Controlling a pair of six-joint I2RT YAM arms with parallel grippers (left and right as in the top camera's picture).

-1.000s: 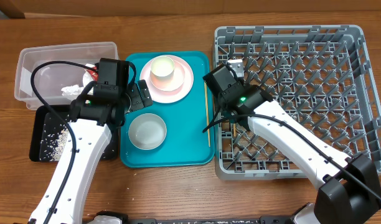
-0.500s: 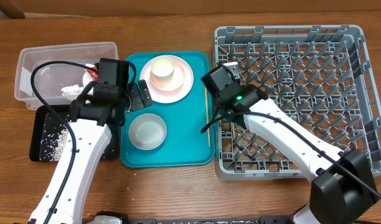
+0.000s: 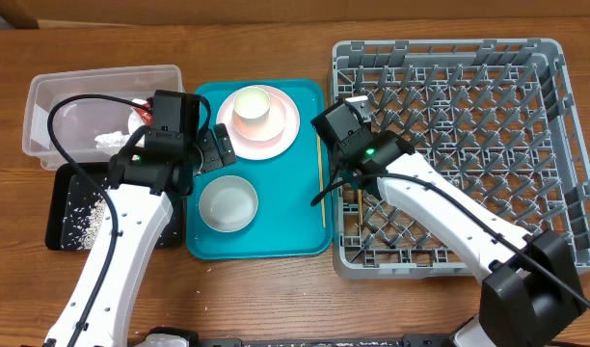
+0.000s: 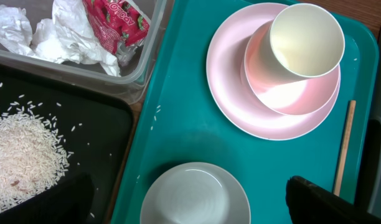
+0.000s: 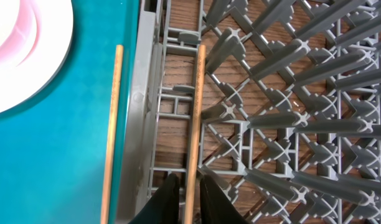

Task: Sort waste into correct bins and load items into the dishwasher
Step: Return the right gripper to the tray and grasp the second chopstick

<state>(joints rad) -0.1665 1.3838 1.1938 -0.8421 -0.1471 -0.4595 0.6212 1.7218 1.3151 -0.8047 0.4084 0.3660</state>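
Observation:
My right gripper point(image 5: 189, 193) reaches into the left edge of the grey dishwasher point(image 3: 565, 145). Its fingers are slightly parted on either side of a wooden chopstick point(image 5: 193, 124) lying on the rack's lattice, with a sliver of gap on the left side. The second chopstick point(image 5: 111, 124) lies on the teal tray point(image 3: 305, 236). My left gripper point(image 4: 190, 202) hangs wide open above the white bowl point(image 4: 195, 194). The pink plate point(image 4: 234, 99) carries the pink bowl point(image 4: 284, 93) with the white cup point(image 4: 305, 40) in it.
The clear tub point(image 3: 44, 96) at the far left holds the crumpled napkin point(image 4: 72, 46) and the red wrapper point(image 4: 112, 25). In front of it the black tray point(image 3: 64, 183) holds a heap of rice point(image 4: 22, 149). A few grains lie on the teal tray.
The right arm moved slightly down and its fingers have loosened around the chopstick in the rack. The left arm has not moved.

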